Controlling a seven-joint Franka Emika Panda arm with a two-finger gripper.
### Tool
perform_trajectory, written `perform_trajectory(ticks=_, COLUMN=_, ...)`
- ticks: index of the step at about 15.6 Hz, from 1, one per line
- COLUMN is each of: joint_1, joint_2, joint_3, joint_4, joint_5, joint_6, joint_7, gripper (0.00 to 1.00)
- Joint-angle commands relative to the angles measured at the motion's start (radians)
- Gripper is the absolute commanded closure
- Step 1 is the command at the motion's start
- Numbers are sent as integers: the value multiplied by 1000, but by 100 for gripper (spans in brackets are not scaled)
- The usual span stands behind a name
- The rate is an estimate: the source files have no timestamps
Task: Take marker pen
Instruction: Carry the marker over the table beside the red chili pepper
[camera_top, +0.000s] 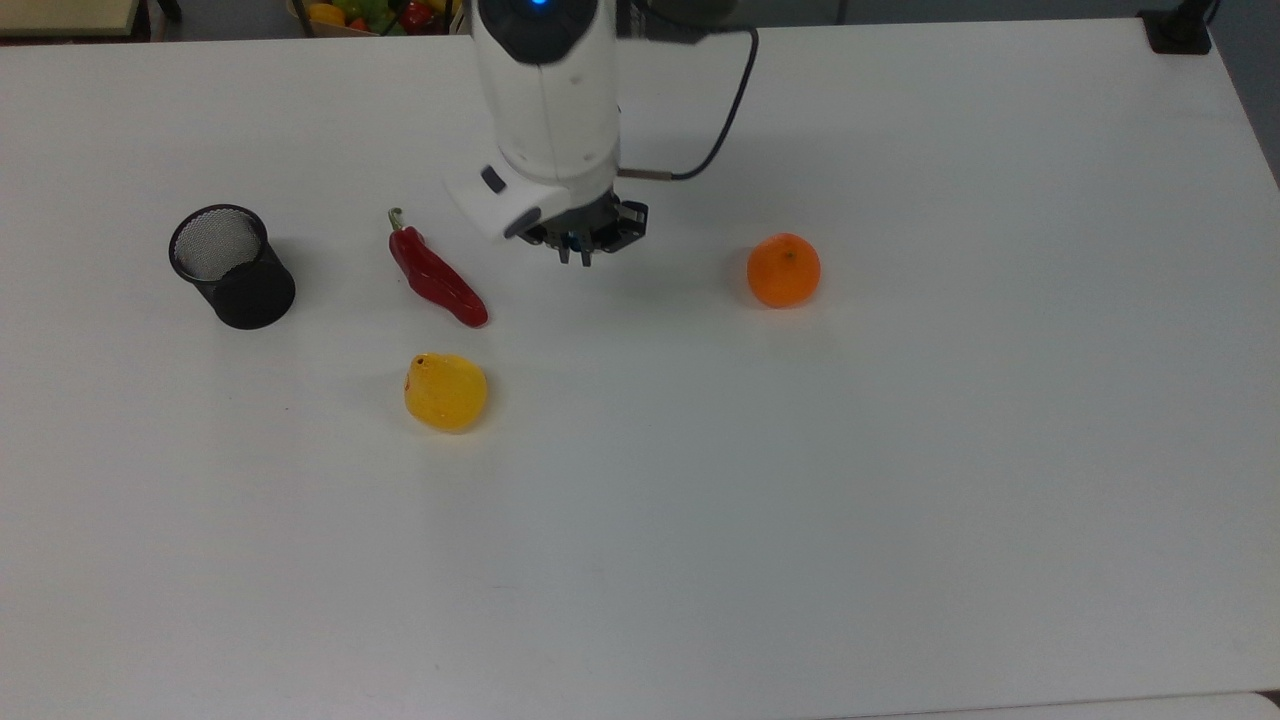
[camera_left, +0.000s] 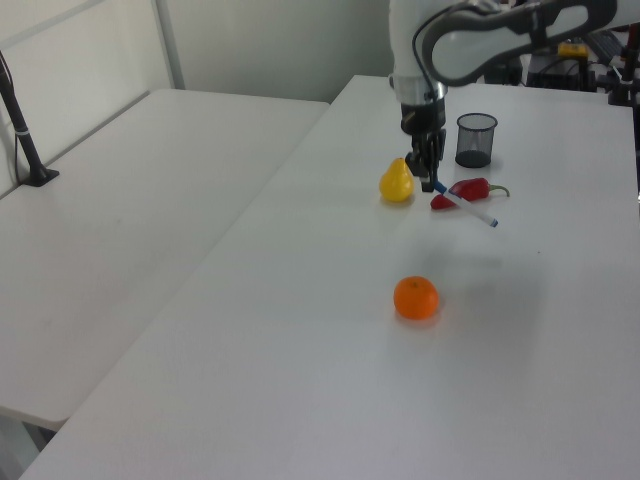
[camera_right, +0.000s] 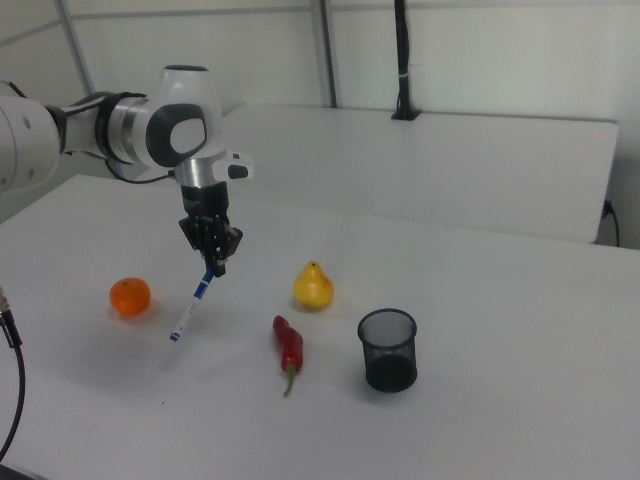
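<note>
One arm reaches down over the white bench (camera_top: 900, 450), wrist near vertical, its pincer (camera_right: 215, 262) pinching the blue end of the marker pen (camera_right: 190, 310), which hangs slanted above the bench between the orange (camera_right: 130, 296) and the red chilli (camera_right: 289, 349). The pear (camera_right: 313, 285) and the black mesh cup (camera_right: 387, 348) stand nearby, apart from the pen.

Lab, robot arm (camera_right: 120, 130), bare white tables (camera_left: 150, 200)

Top view: arm (camera_top: 545, 100) hides marker pen; arm cut off at top edge.
</note>
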Motion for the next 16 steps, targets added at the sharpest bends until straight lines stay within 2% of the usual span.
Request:
perform_trajectory(ticks=1, joint_1=-5, joint_2=69, joint_3=48, joint_4=7, joint_5=-68, joint_6=3, joint_7=65, gripper=87)
perform_trajectory(ticks=3, joint_1=-5, joint_2=98, joint_3=65, joint_4=9, joint_5=-101, joint_6=16, joint_7=87, gripper=86)
perform_trajectory(ticks=6, joint_1=-4, joint_2=121, joint_3=74, joint_4=6, joint_5=-107, joint_6=62, joint_7=110, gripper=85)
perform_trajectory(ticks=8, joint_1=0, joint_2=129, joint_3=74, joint_4=4, joint_5=-107, joint_6=73, joint_7=110, gripper=82)
perform_trajectory(ticks=9, joint_1=0, joint_2=132, joint_3=74, joint_4=4, joint_5=-107, joint_6=76, joint_7=110, gripper=77)
perform_trajectory(ticks=12, joint_1=0, joint_2=137, joint_3=76, joint_4=2, joint_5=-111, joint_6=88, joint_7=110, gripper=44)
perform_trajectory(ticks=15, joint_1=0, joint_2=132, joint_3=74, joint_4=1, joint_5=-114, joint_6=96, joint_7=110, gripper=0)
perform_trajectory(ticks=16, joint_1=-3, joint_2=123, joint_3=74, joint_4=1, joint_5=-114, joint_6=93, joint_7=109, gripper=0)
